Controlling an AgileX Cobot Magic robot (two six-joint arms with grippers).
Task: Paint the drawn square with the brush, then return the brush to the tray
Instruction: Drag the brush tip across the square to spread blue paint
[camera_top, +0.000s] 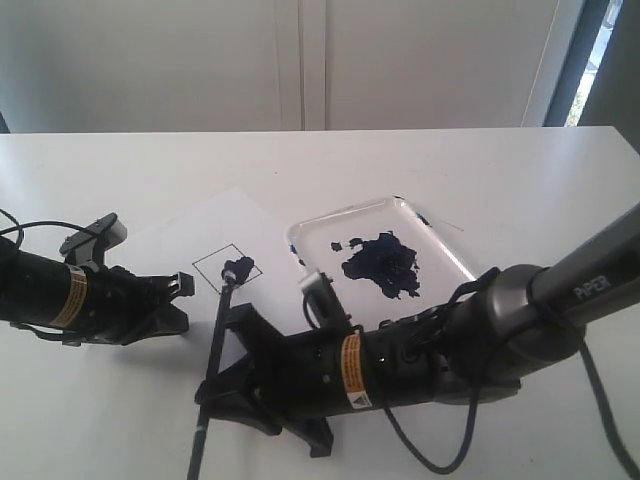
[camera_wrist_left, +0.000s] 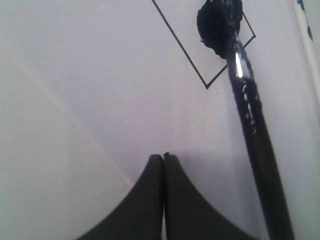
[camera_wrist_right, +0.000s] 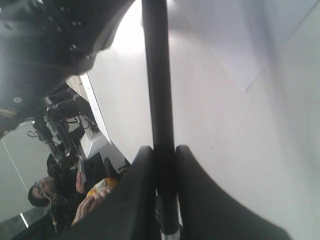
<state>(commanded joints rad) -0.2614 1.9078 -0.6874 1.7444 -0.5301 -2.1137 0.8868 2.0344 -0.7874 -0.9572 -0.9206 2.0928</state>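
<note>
My right gripper pinches the long thin black brush low on its handle. Beyond its fingertips the dark bristle tip rests on a blotch inside the small pen-drawn square on the white paper sheet. My left gripper is pressed together and empty, pointing at that square from just beside it. The glossy white rectangular tray with its blue-black paint puddle sits on the white worktop, behind my right gripper and past the wrist.
</note>
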